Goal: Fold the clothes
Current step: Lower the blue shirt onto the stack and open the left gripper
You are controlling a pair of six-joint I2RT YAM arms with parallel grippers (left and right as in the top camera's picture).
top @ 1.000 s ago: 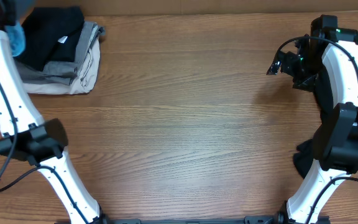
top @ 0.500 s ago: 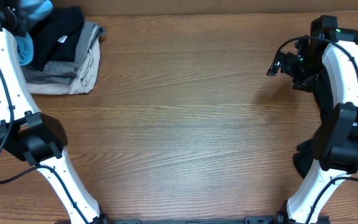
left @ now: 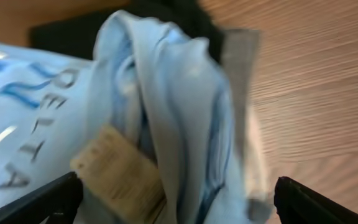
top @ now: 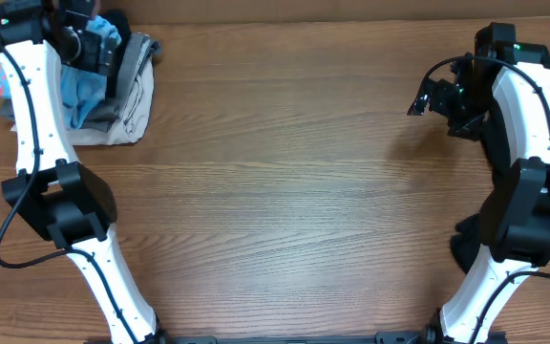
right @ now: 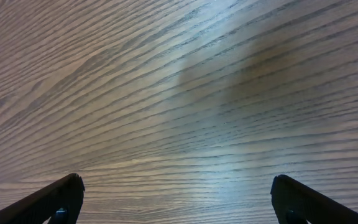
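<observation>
The light blue T-shirt (top: 76, 93) lies bunched on top of the stacked garments at the back left. In the left wrist view the T-shirt (left: 166, 106) fills the left and middle, its lettering at the left and a tan tag (left: 118, 173) against its folds. My left gripper (top: 92, 50) hovers over it; the left gripper (left: 176, 205) is open, its jaws wide with loose cloth between them. The black garment (top: 464, 248) shows at the right edge, partly behind the right arm. My right gripper (top: 430, 96) is open; in the wrist view the right gripper (right: 176, 199) is over bare wood.
A pile of black, grey and beige garments (top: 127, 96) sits under the blue shirt at the back left. The wooden table (top: 285, 182) stretches between the two arms. The right arm's base (top: 475, 287) stands at the front right.
My left arm swung from the far left edge to above the pile, carrying the blue T-shirt. Its jaws went from shut to wide and the shirt now rests there. The right arm stayed still.
</observation>
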